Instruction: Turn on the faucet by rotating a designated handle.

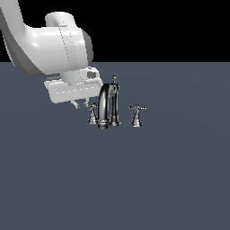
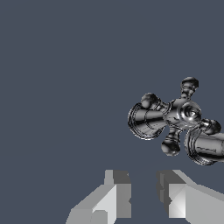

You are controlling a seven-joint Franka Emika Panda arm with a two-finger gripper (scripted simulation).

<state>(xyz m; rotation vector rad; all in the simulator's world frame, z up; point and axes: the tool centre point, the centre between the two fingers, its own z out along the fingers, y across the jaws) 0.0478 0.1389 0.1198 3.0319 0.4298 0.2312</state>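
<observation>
The chrome faucet stands on the grey floor, with an arched gooseneck spout [image 1: 105, 106], a thin upright rod with a knob [image 1: 115, 83] and two cross-handled valves. One valve [image 1: 93, 113] is on the exterior view's left of the spout and the other [image 1: 137, 115] is on its right. My gripper [image 1: 80, 105] hangs just left of the left valve, at about its handle height, open and empty. In the wrist view the gripper [image 2: 144, 194] shows two spread fingers [image 2: 117, 192]. The cross handle [image 2: 183, 113] lies ahead of them and off to one side, untouched.
A flat dark grey floor [image 1: 115, 179] spreads all around the faucet. A second chrome faucet part [image 2: 204, 146] shows at the wrist view's edge beside the cross-handled valve. The white arm [image 1: 49, 40] fills the exterior view's upper left.
</observation>
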